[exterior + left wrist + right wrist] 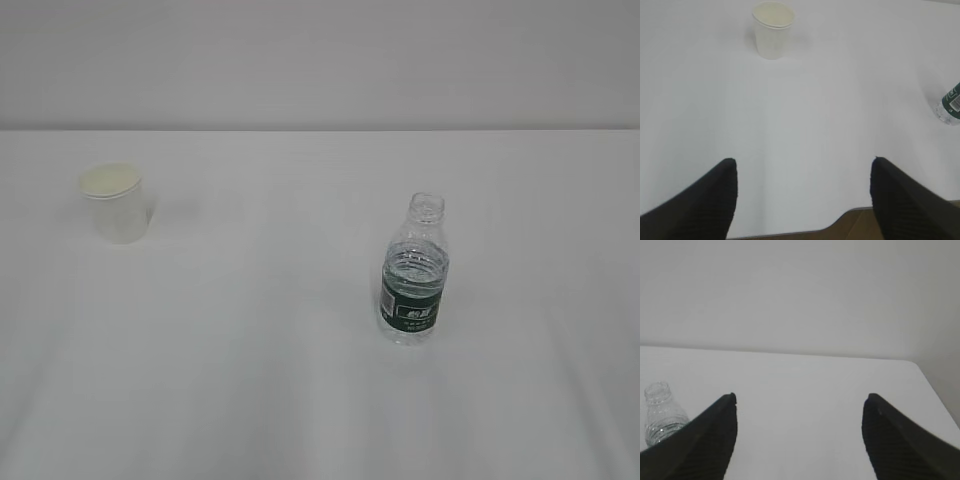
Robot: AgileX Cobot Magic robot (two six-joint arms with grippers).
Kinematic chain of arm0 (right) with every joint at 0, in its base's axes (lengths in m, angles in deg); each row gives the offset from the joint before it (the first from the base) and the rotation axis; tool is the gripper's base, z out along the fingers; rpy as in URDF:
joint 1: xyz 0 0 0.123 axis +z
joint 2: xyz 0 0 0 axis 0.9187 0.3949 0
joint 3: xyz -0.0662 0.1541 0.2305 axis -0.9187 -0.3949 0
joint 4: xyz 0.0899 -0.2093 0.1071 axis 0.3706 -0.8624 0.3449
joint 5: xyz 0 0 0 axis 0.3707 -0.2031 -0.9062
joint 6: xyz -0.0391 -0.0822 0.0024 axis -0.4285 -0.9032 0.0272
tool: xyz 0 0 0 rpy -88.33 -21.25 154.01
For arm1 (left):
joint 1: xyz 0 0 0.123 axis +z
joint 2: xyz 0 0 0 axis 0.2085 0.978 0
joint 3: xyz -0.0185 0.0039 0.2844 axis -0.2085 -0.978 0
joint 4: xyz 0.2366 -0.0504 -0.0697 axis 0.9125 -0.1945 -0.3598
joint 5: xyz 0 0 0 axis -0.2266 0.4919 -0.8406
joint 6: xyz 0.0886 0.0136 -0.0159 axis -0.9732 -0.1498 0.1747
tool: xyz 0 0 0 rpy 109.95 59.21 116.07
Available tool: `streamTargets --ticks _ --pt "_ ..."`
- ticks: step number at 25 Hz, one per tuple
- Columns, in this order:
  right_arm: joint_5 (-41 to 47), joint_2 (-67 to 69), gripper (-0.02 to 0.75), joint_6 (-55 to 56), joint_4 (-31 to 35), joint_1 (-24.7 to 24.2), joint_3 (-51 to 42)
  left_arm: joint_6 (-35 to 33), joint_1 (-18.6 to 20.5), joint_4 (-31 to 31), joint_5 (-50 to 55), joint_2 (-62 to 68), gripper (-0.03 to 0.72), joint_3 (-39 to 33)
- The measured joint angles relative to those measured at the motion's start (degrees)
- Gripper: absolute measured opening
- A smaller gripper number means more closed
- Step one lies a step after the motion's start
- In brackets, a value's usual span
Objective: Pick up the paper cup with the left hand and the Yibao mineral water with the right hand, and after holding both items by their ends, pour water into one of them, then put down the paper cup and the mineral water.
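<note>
The cream-white paper cup (pixel 116 203) stands upright at the table's left. In the left wrist view the paper cup (pixel 773 30) is far ahead of my left gripper (pixel 804 162), which is open and empty over the table's near edge. The capless Yibao mineral water (pixel 413 272), clear with a dark green label, stands upright right of centre. From the left wrist only the bottle's lower part (pixel 950 105) shows at the right edge. My right gripper (pixel 799 399) is open and empty; the bottle's neck (pixel 660 412) shows just left of its left finger. Neither arm appears in the exterior view.
The white table (pixel 300 400) ends at a pale wall behind. Its near edge (pixel 790 234) shows brown floor beyond it in the left wrist view, and its right edge (pixel 935 390) shows in the right wrist view.
</note>
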Motion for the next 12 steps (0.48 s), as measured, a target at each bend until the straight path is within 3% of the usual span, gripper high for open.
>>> streamTargets --ticks 4,12 --pt "-6.42 0.00 0.590 -0.04 1.16 0.00 -3.36 0.00 0.00 0.00 -1.09 0.00 0.593 0.00" --pt "-9.42 0.00 0.590 -1.11 1.52 0.00 -4.57 -0.37 0.00 -0.10 -5.00 3.29 0.593 0.00"
